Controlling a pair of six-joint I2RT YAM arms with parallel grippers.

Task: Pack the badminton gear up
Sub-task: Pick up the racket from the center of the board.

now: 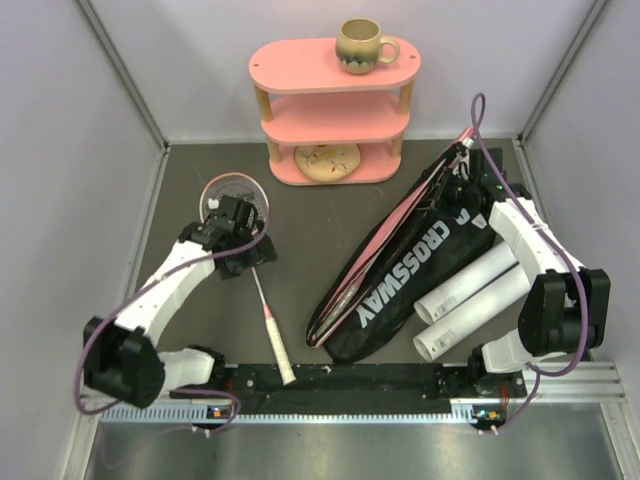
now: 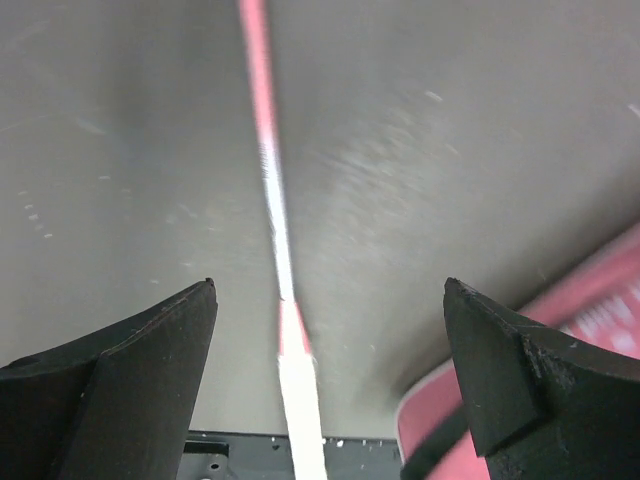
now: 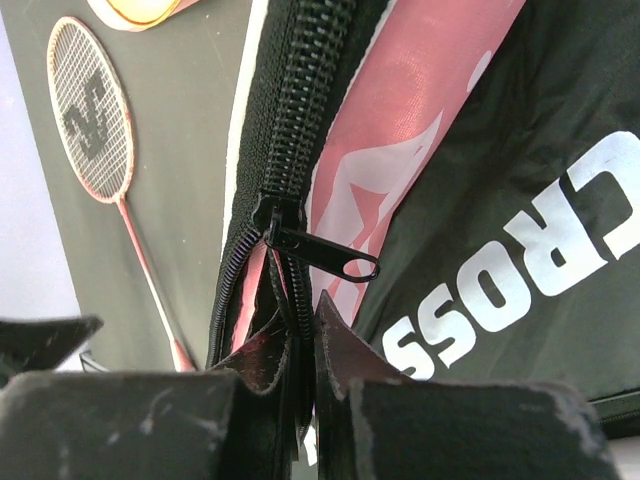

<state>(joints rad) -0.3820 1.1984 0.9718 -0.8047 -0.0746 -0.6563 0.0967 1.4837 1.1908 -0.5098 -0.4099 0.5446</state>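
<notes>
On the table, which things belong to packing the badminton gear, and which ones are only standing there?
For the job:
pink racket
black CROSSWAY bag
two white tubes

Just standing there:
pink shelf
beige mug on its top tier

Left hand (image 2: 330, 330) spread wide, hanging low; right hand (image 3: 300, 350) pinched closed, arm outstretched.

My top view is bright and sharp with soft shadows. My left wrist view is blurry. My right fingers (image 3: 420, 425) look fuzzy up close.
</notes>
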